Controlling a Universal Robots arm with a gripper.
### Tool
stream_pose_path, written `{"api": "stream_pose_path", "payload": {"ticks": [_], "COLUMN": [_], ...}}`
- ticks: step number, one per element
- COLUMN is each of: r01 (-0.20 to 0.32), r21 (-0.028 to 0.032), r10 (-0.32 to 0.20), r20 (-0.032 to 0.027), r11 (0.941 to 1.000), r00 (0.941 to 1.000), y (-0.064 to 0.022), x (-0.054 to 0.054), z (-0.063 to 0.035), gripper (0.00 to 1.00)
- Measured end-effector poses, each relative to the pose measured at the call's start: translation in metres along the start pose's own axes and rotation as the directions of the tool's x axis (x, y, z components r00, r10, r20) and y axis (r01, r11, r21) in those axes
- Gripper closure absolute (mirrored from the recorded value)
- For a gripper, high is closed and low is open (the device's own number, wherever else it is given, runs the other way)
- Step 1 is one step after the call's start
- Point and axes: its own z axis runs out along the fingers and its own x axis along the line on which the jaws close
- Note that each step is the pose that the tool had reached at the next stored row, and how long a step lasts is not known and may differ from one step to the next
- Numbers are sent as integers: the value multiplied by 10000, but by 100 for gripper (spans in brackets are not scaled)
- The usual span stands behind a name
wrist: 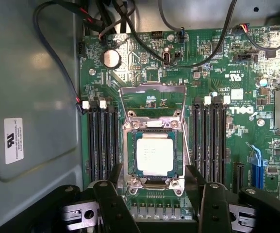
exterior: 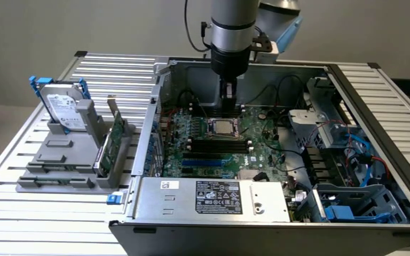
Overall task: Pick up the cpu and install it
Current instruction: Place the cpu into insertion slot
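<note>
Right of the silver, blue-bracketed hard drive (exterior: 66,109) in the exterior view, the small square silvery cpu (exterior: 224,127) lies in the socket (wrist: 129,160) of the green motherboard (wrist: 217,58). The black gripper (exterior: 228,109) hovers just above, fingers (wrist: 109,204) wide, empty. Placement looks done; any retreat calls for a straight lift.

Grey arm (exterior: 232,21) extending in from 12 o'clock of exterior view, wrist (exterior: 228,58) pointing straight down toward 6 o'clock. Black gripper (exterior: 228,105) hanging vertical, fingers (wrist: 111,206) standing wide apart, clasping nothing.
</note>
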Motion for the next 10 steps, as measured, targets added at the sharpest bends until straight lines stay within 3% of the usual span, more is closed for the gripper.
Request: {"api": "stream_pose_path", "payload": {"ticks": [5, 10], "r01": [-3, -7], "r21": [1, 59], "r10": [3, 7], "r20": [-9, -8], "r11": [10000, 10000], "r00": [10000, 10000], "y": [2, 18], "x": [3, 13], "z": [-36, -141], "gripper": [37, 37]}}
